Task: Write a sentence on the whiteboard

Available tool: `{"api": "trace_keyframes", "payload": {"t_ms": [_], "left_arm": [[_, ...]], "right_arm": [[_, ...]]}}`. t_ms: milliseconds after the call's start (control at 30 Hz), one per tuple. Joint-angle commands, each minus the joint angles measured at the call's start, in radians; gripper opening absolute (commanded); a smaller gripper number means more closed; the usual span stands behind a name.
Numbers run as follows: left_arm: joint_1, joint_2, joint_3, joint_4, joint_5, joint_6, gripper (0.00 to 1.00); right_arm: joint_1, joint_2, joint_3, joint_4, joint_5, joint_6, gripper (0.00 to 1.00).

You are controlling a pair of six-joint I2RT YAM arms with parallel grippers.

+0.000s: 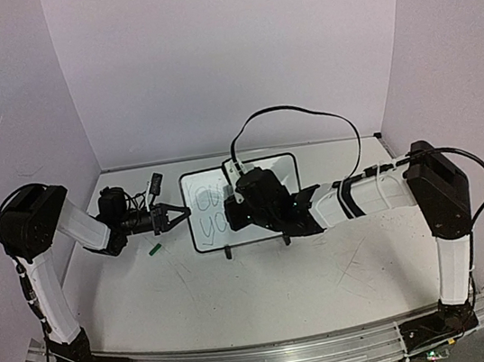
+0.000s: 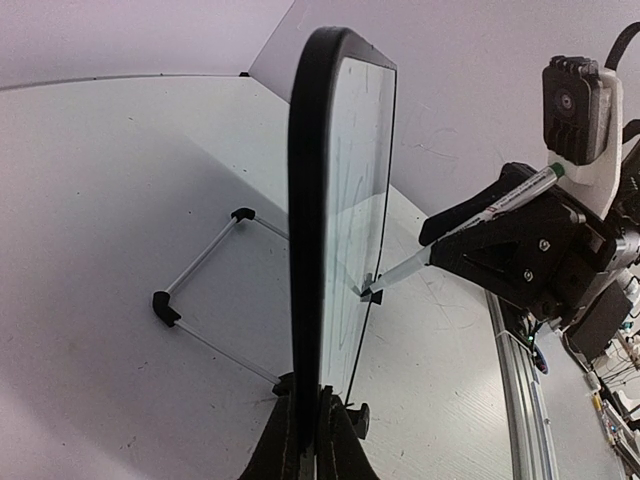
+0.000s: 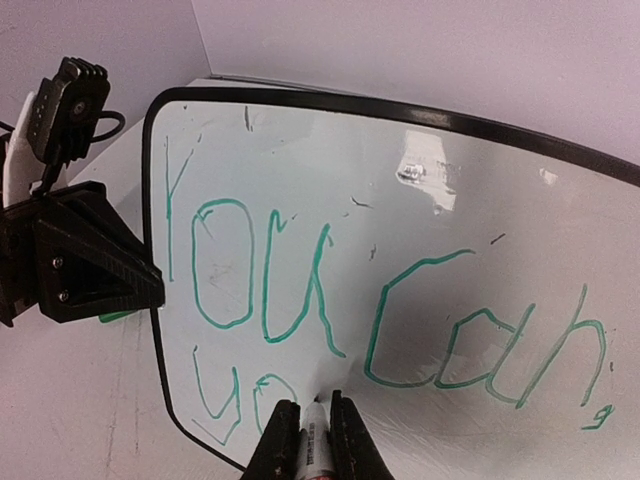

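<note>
The whiteboard [image 1: 281, 170] stands mid-table, left edge clamped in the left gripper [image 2: 312, 440]; the right gripper [image 3: 308, 408], arm stretched leftward, pinches a marker [image 2: 480, 215], tip on the board beside the sentence [image 3: 378, 325] at "yo"

Robot lab: plain white-walled table [image 1: 268, 295]

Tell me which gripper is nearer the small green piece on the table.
Left. The left gripper, clamped on the whiteboard's left edge, is beside the green piece; the right gripper holds a marker at the board's face, farther away.
</note>
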Motion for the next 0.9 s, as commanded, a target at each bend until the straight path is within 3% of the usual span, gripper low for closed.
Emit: {"api": "trace_keyframes", "payload": {"t_ms": [0,867], "left_arm": [[0.002,-0.021,0.022,-0.029,-0.043,0.025,0.0],[0.002,-0.015,0.029,-0.031,-0.039,0.024,0.0]], "right_arm": [[0.003,0.014,-0.017,-0.006,0.01,0.027,0.0],[0.012,0.01,-0.068,-0.018,0.017,0.061,0.0]]}}
